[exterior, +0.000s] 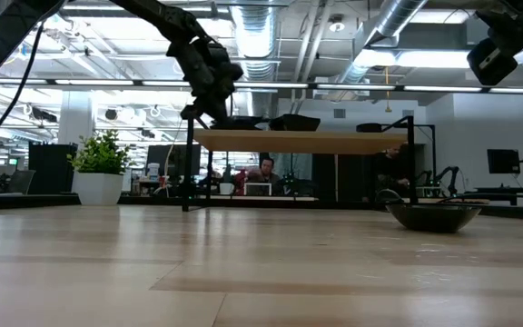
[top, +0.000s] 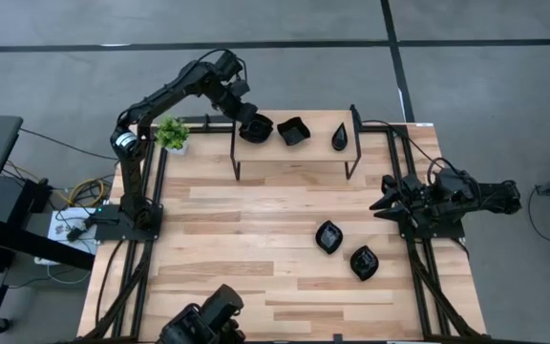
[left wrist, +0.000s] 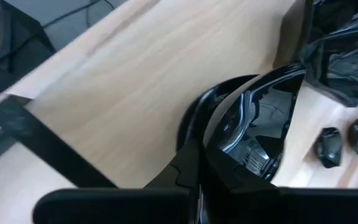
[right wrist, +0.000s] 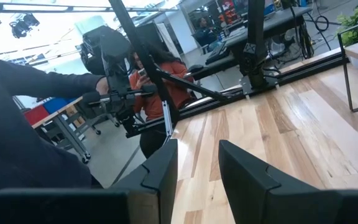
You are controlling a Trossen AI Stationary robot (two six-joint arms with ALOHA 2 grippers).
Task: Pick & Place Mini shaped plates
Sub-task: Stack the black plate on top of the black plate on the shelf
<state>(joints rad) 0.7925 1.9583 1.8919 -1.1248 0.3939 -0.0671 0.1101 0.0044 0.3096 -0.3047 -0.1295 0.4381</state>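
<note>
While your left arm reaches over the raised shelf (top: 294, 153) at the counter's (top: 256, 248) far side, its fingers (left wrist: 191, 168) are clamped on the rim of a glossy black plate (top: 256, 128) there. Two more plates (top: 293, 131) sit on that shelf, two (top: 329, 237) on the counter. Your right fingers (right wrist: 253, 171) stand apart, empty, at the right edge.

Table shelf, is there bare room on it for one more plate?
Yes: the shelf is bare between the square plate and the teardrop plate. Its left end is crowded, where the left hand grips a plate.
</note>
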